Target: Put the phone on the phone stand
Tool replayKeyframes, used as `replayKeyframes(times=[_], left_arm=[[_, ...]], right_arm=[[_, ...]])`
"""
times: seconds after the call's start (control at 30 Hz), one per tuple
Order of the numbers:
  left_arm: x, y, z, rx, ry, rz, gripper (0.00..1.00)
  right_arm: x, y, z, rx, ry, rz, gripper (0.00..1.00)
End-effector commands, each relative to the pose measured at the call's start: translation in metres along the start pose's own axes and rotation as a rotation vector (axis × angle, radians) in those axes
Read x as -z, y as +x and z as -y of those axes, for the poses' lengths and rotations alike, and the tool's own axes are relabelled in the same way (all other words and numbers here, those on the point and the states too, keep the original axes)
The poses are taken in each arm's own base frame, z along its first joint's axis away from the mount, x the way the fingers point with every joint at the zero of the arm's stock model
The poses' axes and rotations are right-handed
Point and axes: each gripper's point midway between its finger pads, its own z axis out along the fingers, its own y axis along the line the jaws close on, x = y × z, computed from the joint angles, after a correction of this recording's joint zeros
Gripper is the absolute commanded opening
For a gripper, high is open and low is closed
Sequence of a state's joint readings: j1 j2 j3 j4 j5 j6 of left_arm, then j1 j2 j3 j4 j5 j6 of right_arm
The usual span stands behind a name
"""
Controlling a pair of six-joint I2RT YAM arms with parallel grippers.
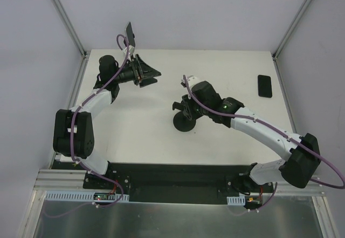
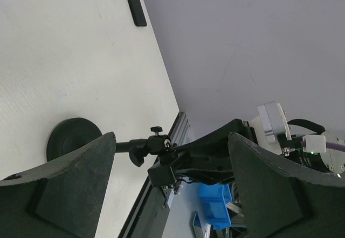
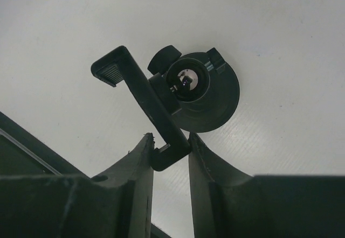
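Black plastic phone stand [image 1: 184, 120] with round base, clamped by right gripper [image 3: 170, 141]; flat black rectangular phone [image 1: 264, 85] not on it.
Stand sits mid-table on the white tabletop [image 1: 140, 125]. The right gripper's fingers [image 3: 135, 168] are pinched on the lower end of the stand's clamp bracket [image 3: 145, 95]. Phone lies flat near the far right edge, well apart from the stand. Left gripper [image 1: 152, 75] hangs over the far left of the table, its fingers [image 2: 70, 189] spread wide and empty.

place: lab cell | evid: white table [image 1: 137, 138], alu frame posts [image 1: 64, 16], grey walls [image 1: 183, 12]
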State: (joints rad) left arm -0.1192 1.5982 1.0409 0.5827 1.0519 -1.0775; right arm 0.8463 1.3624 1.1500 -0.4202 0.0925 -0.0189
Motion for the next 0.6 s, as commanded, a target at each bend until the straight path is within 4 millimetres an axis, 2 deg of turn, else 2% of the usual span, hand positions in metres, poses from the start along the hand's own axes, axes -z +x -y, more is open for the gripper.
replayKeyframes(times=[0.0,0.2,0.23,0.3,0.33,0.4,0.43,0.5,0.53,0.57], left_arm=[[-0.003,-0.001,0.020,-0.101,0.042,-0.024,0.83],[-0.006,0.002,0.013,-0.095,0.016,-0.036,0.83],[-0.006,0.003,0.011,-0.087,0.013,-0.039,0.83],[-0.006,0.003,0.012,-0.085,0.016,-0.043,0.83],[-0.007,0.003,0.014,-0.088,0.018,-0.044,0.83],[-0.006,0.003,0.015,-0.095,0.018,-0.042,0.83],[-0.006,0.003,0.017,-0.102,0.019,-0.039,0.83],[-0.006,0.003,0.015,-0.102,0.015,-0.040,0.83],[-0.006,0.004,0.015,-0.101,0.016,-0.043,0.83],[-0.006,0.004,0.015,-0.096,0.016,-0.045,0.83]], right_arm=[[0.010,-0.012,-0.010,0.142,-0.106,0.006,0.01],[0.015,-0.014,0.005,0.160,-0.140,-0.015,0.01],[0.015,-0.014,0.014,0.140,-0.130,-0.022,0.12],[0.020,-0.015,0.018,0.140,-0.127,-0.014,0.29],[0.022,-0.015,0.021,0.138,-0.121,-0.011,0.48],[0.028,-0.018,0.022,0.139,-0.127,0.008,0.58],[0.031,-0.021,0.022,0.138,-0.127,0.019,0.67],[0.040,-0.029,0.022,0.136,-0.125,0.053,0.75],[0.045,-0.034,0.023,0.133,-0.114,0.069,0.84],[0.052,-0.040,0.029,0.129,-0.081,0.102,0.88]])
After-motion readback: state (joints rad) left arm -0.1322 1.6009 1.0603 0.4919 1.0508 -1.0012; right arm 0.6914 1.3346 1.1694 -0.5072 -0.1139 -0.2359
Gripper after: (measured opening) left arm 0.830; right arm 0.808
